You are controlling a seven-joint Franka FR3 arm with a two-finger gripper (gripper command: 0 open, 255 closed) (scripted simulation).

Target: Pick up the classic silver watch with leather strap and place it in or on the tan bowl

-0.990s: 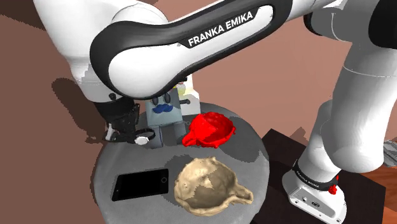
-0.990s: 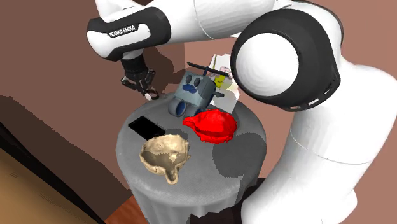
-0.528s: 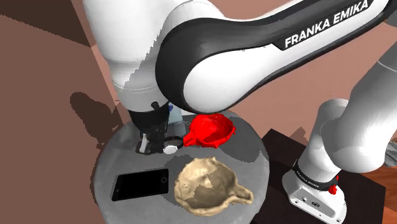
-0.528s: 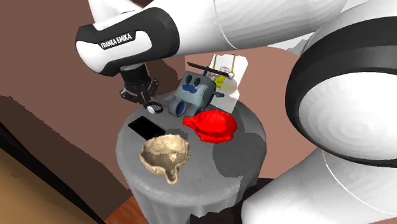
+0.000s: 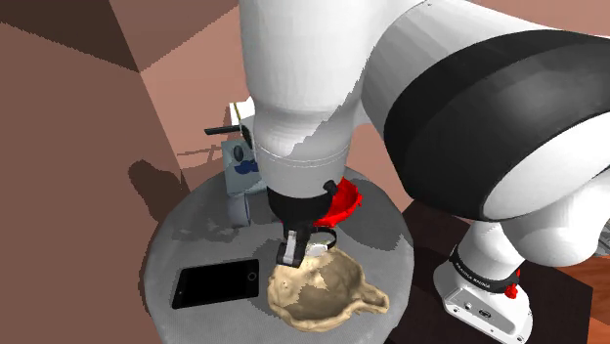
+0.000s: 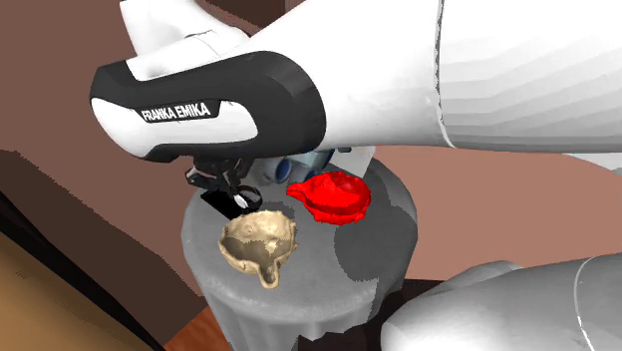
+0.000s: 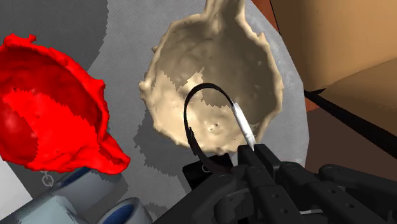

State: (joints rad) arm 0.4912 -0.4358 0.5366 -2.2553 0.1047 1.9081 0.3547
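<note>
The watch (image 7: 243,125) has a silver case and a thin black strap loop. My gripper (image 7: 236,160) is shut on it and it hangs between the fingers. In the wrist view the tan bowl (image 7: 216,63), lumpy with a small handle, lies right beneath the watch. In the shoulder view the gripper (image 5: 295,250) and watch (image 5: 319,243) hover over the far rim of the tan bowl (image 5: 318,288). In the second exterior view the gripper (image 6: 233,188) holds the watch (image 6: 243,200) just above the tan bowl (image 6: 259,242).
A round grey table (image 5: 186,225) carries everything. A red bowl (image 5: 344,201) sits just behind the tan one, a black phone (image 5: 215,284) lies flat beside it, and a blue-grey toy (image 5: 238,161) stands at the back. Brown walls surround the table.
The arm has carried the watch from the back of the table beside the toy, across towards the front, to just over the tan bowl. The gripper stays shut on it.
</note>
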